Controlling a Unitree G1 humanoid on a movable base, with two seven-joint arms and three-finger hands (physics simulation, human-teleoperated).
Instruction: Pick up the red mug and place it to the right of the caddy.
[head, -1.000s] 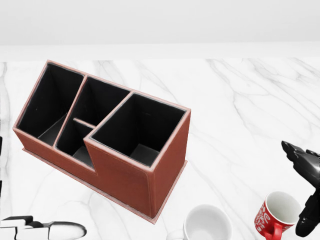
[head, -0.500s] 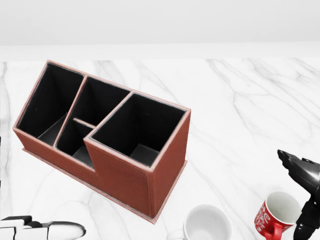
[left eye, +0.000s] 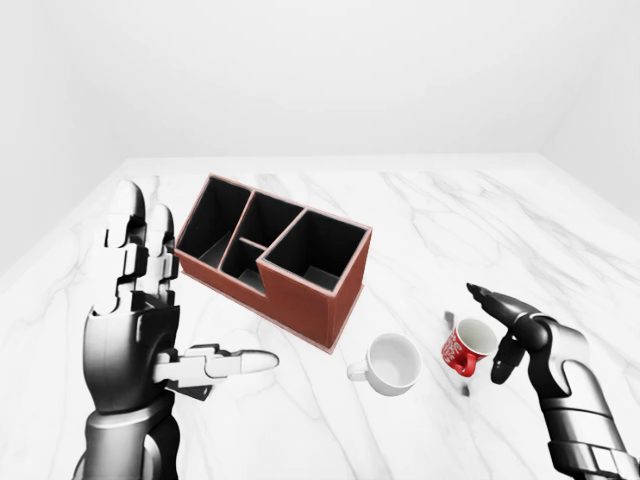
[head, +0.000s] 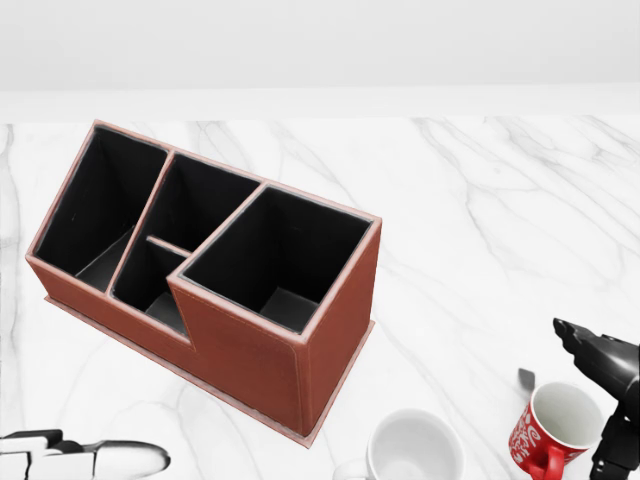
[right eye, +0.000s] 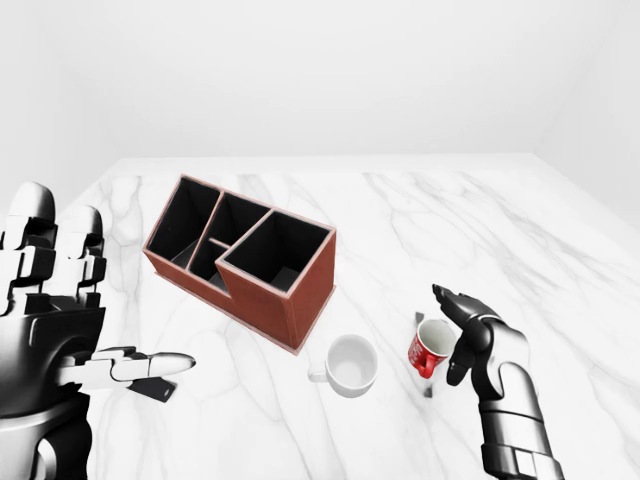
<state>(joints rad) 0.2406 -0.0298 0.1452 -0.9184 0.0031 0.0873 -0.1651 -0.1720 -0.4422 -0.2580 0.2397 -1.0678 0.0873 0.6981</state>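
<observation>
White marble tabletop (left eye: 420, 210) runs to a pale wall at the top of the left-eye view; its left and right edges both show there, and a wide bare stretch of marble lies right of the caddy (left eye: 272, 258) and above the mugs. The caddy is a brown multi-compartment box, set at an angle, left of centre, all compartments open-topped and dark inside. The white mug (left eye: 390, 364) stands just below the caddy's lower right corner, apart from it, handle to the left. The red mug (left eye: 467, 346) stands to the right of the white mug, near the bottom right in the head view, tilted with its mouth up and to the right, handle on its lower side. The right hand (right eye: 462, 335) sits at the red mug's right side, fingers spread: one finger (right eye: 452, 300) reaches over the rim, another hangs down beside the wall. Fingers look just beside or touching the mug; cannot tell which, and they are not closed round it. The left hand (left eye: 140, 300) is raised at lower left, well apart from everything, fingers straight up, thumb out to the right, holding nothing.
</observation>
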